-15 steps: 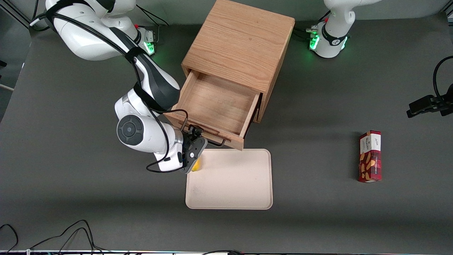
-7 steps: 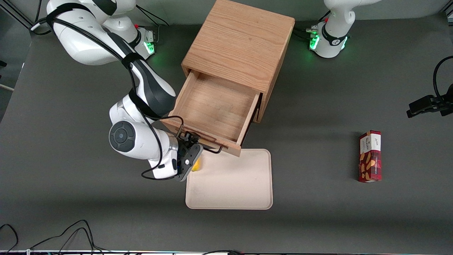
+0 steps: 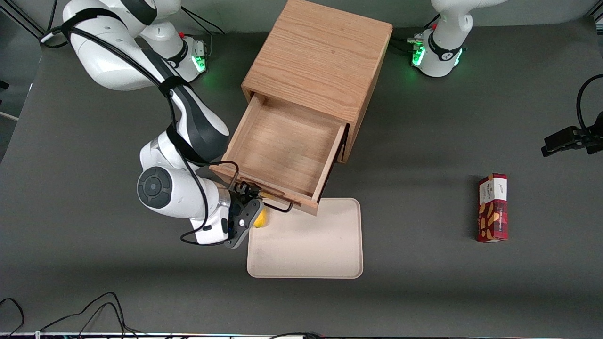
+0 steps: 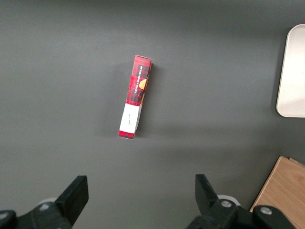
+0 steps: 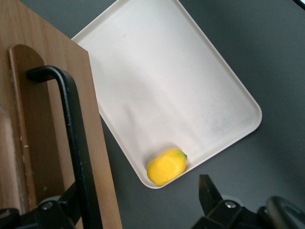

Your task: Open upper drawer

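The light oak cabinet [image 3: 320, 52] stands at the table's middle. Its upper drawer [image 3: 282, 146] is pulled well out, showing a bare wood interior. The black wire handle [image 3: 278, 206] on the drawer front also shows in the right wrist view [image 5: 71, 129]. My right gripper [image 3: 247, 192] is at the handle's end toward the working arm. In the right wrist view the gripper [image 5: 138, 210] is open. Its fingers stand wide apart, with the handle bar between them, close against one finger [image 5: 64, 210]. The lower drawer is hidden under the upper one.
A cream tray [image 3: 306, 245] lies just nearer the camera than the drawer front, with a yellow lemon [image 3: 260, 218] in its corner by my gripper; both also show in the wrist view, tray [image 5: 167, 86] and lemon [image 5: 166, 166]. A red snack box [image 3: 492, 207] lies toward the parked arm's end.
My gripper has moved toward the camera and the working arm's end. The drawer has slid farther out with it, and its front corner now overhangs the tray's edge.
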Robot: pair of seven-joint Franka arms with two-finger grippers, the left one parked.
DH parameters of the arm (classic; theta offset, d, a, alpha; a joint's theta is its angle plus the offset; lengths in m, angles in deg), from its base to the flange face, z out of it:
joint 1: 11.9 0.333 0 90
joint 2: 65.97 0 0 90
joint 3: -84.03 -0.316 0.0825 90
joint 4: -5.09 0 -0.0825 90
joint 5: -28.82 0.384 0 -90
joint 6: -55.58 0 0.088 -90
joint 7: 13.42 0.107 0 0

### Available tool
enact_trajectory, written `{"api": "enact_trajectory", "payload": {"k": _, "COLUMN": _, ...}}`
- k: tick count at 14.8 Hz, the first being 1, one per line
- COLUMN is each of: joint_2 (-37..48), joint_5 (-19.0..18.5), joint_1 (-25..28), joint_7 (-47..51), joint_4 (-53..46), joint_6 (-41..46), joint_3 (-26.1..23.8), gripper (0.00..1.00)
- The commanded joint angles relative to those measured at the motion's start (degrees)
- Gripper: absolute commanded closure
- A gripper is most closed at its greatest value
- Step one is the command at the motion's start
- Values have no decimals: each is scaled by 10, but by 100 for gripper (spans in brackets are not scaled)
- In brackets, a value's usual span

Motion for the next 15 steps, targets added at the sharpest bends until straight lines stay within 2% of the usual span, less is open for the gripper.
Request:
{"api": "enact_trajectory", "payload": {"k": 1, "joint_2": -18, "joint_5": -6, "joint_1": 10, "joint_7": -15, "joint_4": -37, "joint_6": 2, "joint_3": 16, "gripper": 0}}
{"api": "enact_trajectory", "payload": {"k": 15, "joint_2": -28, "joint_5": -6, "joint_1": 9, "joint_7": -28, "joint_4": -58, "joint_6": -2, "joint_3": 39, "gripper": 0}}
